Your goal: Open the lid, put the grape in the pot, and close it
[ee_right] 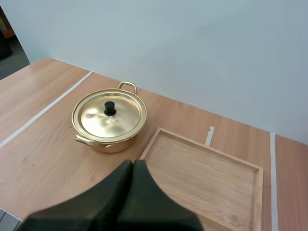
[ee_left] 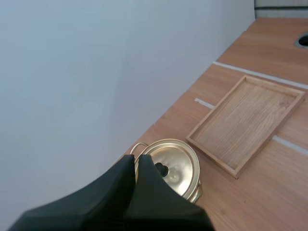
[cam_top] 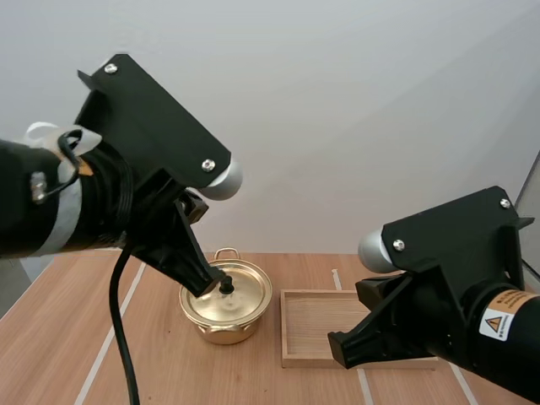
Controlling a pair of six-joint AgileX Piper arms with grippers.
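We see the pot (ee_right: 109, 140) standing on the wooden table (cam_top: 59, 337), toward the middle of it and just to the left of the wooden tray (ee_right: 207, 175), with a narrow strip of bare table between the two. The pot is low, round and of shiny gold metal. It has a small loop handle on its far side and another on its near left side. Its lid (ee_right: 103, 122) is on and sits level inside the rim. The lid has the same gold colour and a lightly dimpled surface, and a small black knob (ee_right: 110, 108) stands upright at its centre. The tray is shallow and rectangular, with a raised rim and a bare floor of pale wood. Our left gripper (ee_left: 136, 160) has its two black fingers pressed together into one dark wedge, with only a thin seam between them, and it holds nothing. Its tip hangs well higher than the lid and only looks close to the knob, on the knob's left in the high view. It touches neither the knob nor the lid. Our right gripper (ee_right: 133, 163) is likewise closed into a single wedge and carries nothing. It hangs over the near left part of the tray, well apart from the pot.
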